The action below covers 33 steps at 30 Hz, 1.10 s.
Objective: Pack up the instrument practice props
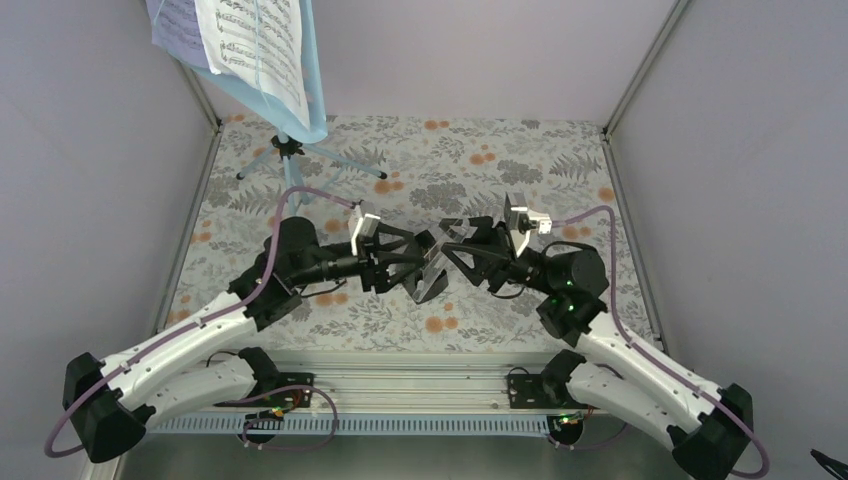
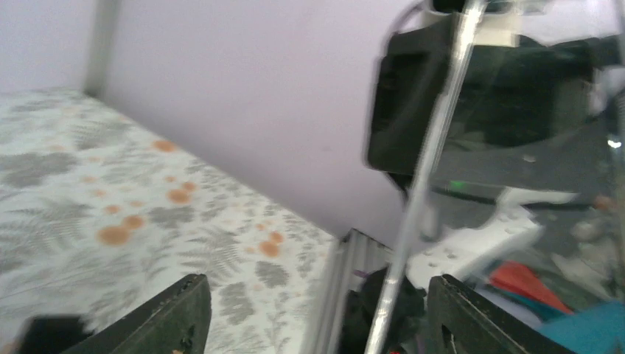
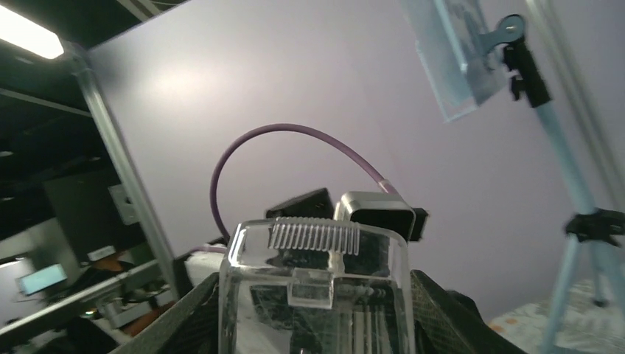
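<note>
Right pincer (image 3: 315, 324) appears clamped on the metronome's clear cover, over mid-table (image 1: 480, 160). Left pincer (image 2: 318, 317) is spread wide, empty. Metronome stowing is judged in hand; a steady carry is needed next. Music stand (image 1: 290, 145) and sheet-music pages (image 1: 255, 45), far left; the pages are shown properly only overhead.

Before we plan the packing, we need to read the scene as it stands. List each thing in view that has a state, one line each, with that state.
music stand: upright, tripod legs spread.
sheet-music pages: resting on the music stand.
metronome: clear cover off.
left gripper: jaws open, next to the metronome's clear cover.
right gripper: jaws shut on the metronome's clear cover.
</note>
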### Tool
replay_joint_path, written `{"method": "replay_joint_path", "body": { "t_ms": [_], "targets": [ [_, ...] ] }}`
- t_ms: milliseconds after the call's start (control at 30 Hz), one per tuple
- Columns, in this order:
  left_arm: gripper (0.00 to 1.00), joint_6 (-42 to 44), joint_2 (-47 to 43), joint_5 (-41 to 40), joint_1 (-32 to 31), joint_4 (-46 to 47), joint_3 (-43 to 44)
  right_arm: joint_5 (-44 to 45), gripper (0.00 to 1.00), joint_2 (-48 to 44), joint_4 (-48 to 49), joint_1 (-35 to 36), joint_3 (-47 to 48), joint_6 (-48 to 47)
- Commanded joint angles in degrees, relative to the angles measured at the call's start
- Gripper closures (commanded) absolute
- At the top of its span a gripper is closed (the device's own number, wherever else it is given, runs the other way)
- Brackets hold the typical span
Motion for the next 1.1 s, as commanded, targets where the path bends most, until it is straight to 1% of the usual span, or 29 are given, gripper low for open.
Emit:
{"method": "replay_joint_path", "body": {
  "t_ms": [0,33,100,167,233,333,400,533,600,767,933,1067],
  "targets": [
    [0.20,1.0,-2.4,-16.1,2.1,-13.0,3.5,9.3,0.60,-5.6,-16.6,0.7,-1.8,-13.4],
    [0.17,0.7,-2.2,-16.6,3.6,-15.4,4.2,11.6,0.59,-7.1,-19.8,0.7,-2.4,-15.9],
    [0.16,0.1,-0.4,-15.1,7.7,-19.0,5.3,15.6,0.59,-9.7,-24.3,0.7,-4.7,-19.4],
    [0.16,0.5,2.1,-12.5,10.5,-21.0,6.5,18.4,0.58,-11.7,-25.7,0.7,-8.3,-21.3],
    [0.16,1.9,5.9,-9.9,11.6,-23.0,8.6,20.3,0.58,-12.7,-24.7,0.7,-12.1,-22.1],
    [0.21,4.2,12.9,-5.1,11.9,-27.1,13.4,22.8,0.58,-11.7,-21.2,0.8,-17.4,-22.7],
    [0.23,5.0,17.0,-2.8,11.9,-28.7,16.3,25.3,0.58,-9.0,-19.6,0.9,-19.3,-23.4],
    [0.28,6.9,23.0,-1.2,12.0,-30.7,19.7,29.4,0.59,-5.3,-16.4,2.0,-21.0,-25.2],
    [0.32,7.8,25.2,-1.0,12.0,-31.1,20.4,30.8,0.58,-4.7,-15.2,2.5,-21.4,-26.0],
    [0.43,8.3,28.4,1.5,12.0,-30.6,20.5,33.2,0.56,-4.7,-14.7,3.2,-21.7,-26.9],
    [0.52,8.7,29.5,2.1,12.0,-29.9,20.6,35.8,0.56,-5.2,-13.9,4.1,-22.0,-28.2],
    [0.53,9.1,29.9,2.3,12.0,-29.9,20.6,39.5,0.56,-4.5,-11.2,5.2,-22.9,-29.5]
  ]
}}
